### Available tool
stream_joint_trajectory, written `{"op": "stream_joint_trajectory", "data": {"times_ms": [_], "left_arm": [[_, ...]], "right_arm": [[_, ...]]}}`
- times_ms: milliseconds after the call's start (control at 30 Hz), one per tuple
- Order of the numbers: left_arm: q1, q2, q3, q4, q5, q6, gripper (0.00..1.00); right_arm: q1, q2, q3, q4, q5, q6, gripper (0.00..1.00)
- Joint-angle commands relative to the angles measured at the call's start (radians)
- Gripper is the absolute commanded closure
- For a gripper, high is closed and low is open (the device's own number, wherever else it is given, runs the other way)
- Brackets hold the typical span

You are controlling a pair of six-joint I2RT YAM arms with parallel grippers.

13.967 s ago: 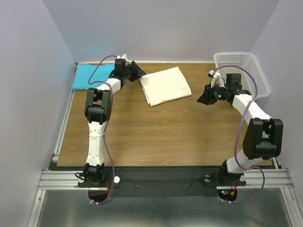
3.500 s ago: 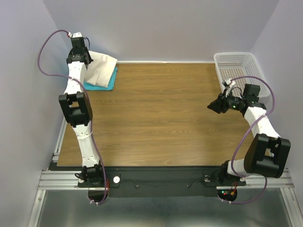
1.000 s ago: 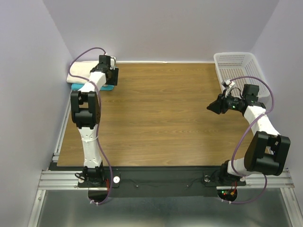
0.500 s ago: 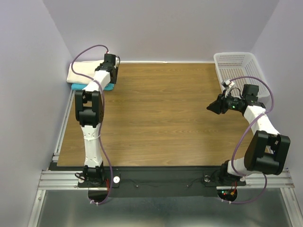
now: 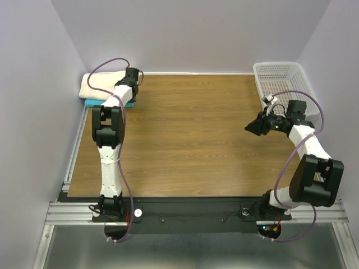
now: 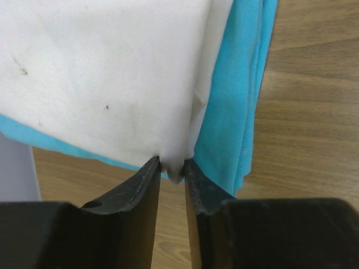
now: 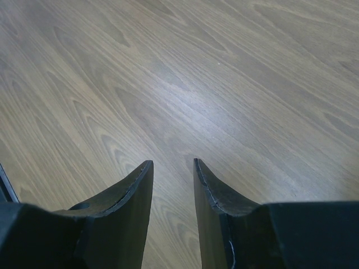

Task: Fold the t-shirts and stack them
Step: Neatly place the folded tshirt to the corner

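Observation:
The folded cream-white t-shirt (image 5: 99, 84) lies on top of the folded turquoise-blue t-shirt (image 5: 91, 102) at the table's far left corner. My left gripper (image 5: 133, 78) is at the stack's right edge. In the left wrist view it (image 6: 172, 165) is shut on the edge of the cream-white t-shirt (image 6: 112, 73), and the turquoise-blue t-shirt (image 6: 238, 112) shows beneath and to the right. My right gripper (image 5: 250, 128) hovers over bare wood at the right. In the right wrist view it (image 7: 172, 162) is empty, with its jaws a small gap apart.
A white mesh basket (image 5: 287, 83) stands at the far right corner, just behind my right arm. The walls close in on the left and at the back of the wooden table (image 5: 190, 134).
My left gripper has lowered the cream-white t-shirt onto the turquoise-blue one, moving left from the middle of the table. The right arm has moved a little to the right.

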State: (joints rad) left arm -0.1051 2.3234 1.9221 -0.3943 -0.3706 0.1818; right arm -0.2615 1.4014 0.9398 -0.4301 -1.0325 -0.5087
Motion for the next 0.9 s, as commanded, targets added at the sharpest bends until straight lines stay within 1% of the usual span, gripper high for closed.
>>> {"op": "stream_joint_trajectory", "data": {"times_ms": [0,167,233,533,867], "left_arm": [[-0.001,-0.018,0.061,-0.009,-0.019,0.004,0.78],[-0.001,-0.038,0.066,-0.020,0.015,0.001,0.97],[-0.001,-0.053,0.066,-0.021,0.028,0.001,1.00],[-0.019,-0.099,0.064,-0.028,0.055,-0.008,1.00],[-0.047,-0.118,0.087,-0.046,0.038,-0.016,1.00]], "right_arm": [[-0.007,-0.004,0.051,-0.004,-0.020,-0.016,0.60],[-0.007,-0.005,0.053,-0.006,-0.020,-0.016,0.60],[-0.007,-0.005,0.053,-0.006,-0.021,-0.016,0.60],[-0.007,-0.005,0.054,-0.007,-0.020,-0.019,0.60],[-0.007,-0.004,0.054,-0.010,-0.021,-0.019,0.60]]}}
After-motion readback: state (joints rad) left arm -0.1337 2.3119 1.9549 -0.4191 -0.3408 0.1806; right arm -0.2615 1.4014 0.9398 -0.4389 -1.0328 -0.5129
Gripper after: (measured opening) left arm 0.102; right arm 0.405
